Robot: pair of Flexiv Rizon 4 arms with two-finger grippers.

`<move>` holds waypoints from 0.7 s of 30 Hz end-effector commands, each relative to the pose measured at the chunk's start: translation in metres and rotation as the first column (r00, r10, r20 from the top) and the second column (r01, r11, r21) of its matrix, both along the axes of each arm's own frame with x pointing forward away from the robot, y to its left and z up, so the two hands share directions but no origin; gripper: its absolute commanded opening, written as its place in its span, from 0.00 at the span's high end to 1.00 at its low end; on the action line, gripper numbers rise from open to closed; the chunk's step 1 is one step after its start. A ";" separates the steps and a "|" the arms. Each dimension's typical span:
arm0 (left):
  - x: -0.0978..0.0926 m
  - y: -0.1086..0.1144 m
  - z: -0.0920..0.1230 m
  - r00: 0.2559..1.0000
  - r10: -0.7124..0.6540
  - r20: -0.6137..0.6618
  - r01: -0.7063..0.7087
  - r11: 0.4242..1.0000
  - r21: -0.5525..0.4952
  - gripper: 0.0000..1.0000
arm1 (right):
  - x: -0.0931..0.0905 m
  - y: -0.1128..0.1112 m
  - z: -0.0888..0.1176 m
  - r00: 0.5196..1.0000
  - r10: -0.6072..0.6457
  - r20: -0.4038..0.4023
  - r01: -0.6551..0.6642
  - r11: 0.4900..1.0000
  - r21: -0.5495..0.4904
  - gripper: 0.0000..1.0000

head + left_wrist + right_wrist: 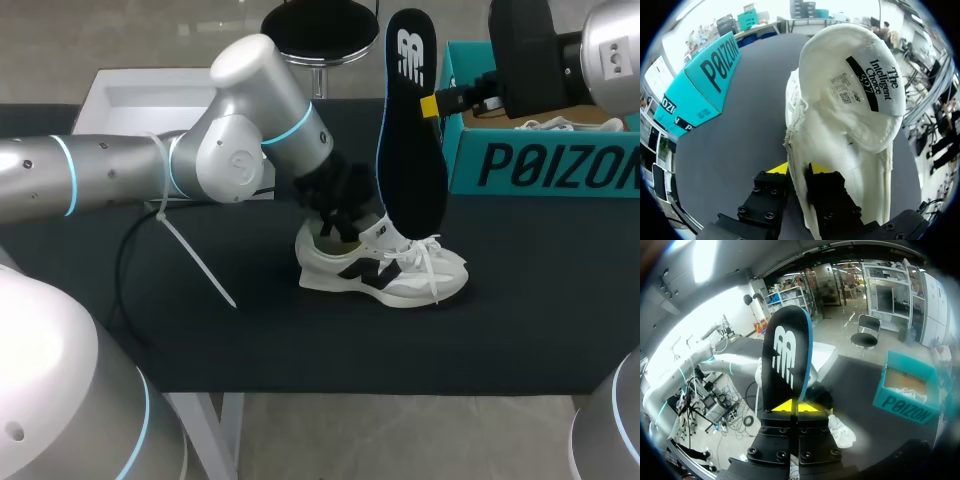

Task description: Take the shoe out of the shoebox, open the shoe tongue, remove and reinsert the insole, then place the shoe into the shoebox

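The left gripper (797, 170) is clamping the heel wall of the white sneaker (385, 270), fingertips buried in its collar. The right gripper (796, 406) is pinching the black insole (410, 150) upright, its lower end masking part of the sneaker. The teal shoebox (545, 165), partly cut off, is sitting at the sneaker's two o'clock.
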State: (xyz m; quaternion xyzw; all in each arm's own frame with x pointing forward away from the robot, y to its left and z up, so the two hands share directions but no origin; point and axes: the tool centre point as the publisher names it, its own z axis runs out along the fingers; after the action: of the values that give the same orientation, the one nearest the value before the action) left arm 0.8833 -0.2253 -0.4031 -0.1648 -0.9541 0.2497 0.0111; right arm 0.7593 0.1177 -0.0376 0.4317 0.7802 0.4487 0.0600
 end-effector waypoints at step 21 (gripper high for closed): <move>0.019 0.038 0.073 0.919 -0.394 -0.031 0.394 0.919 0.000 1.00 | 0.002 0.003 -0.001 1.000 -0.002 -0.001 0.002 1.000 -0.001 1.00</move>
State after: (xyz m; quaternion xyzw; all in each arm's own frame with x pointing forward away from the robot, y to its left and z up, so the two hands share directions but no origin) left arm 0.8869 -0.1986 -0.3453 -0.3396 -0.9118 0.2278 0.0379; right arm 0.7592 0.1177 -0.0377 0.4318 0.7801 0.4487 0.0602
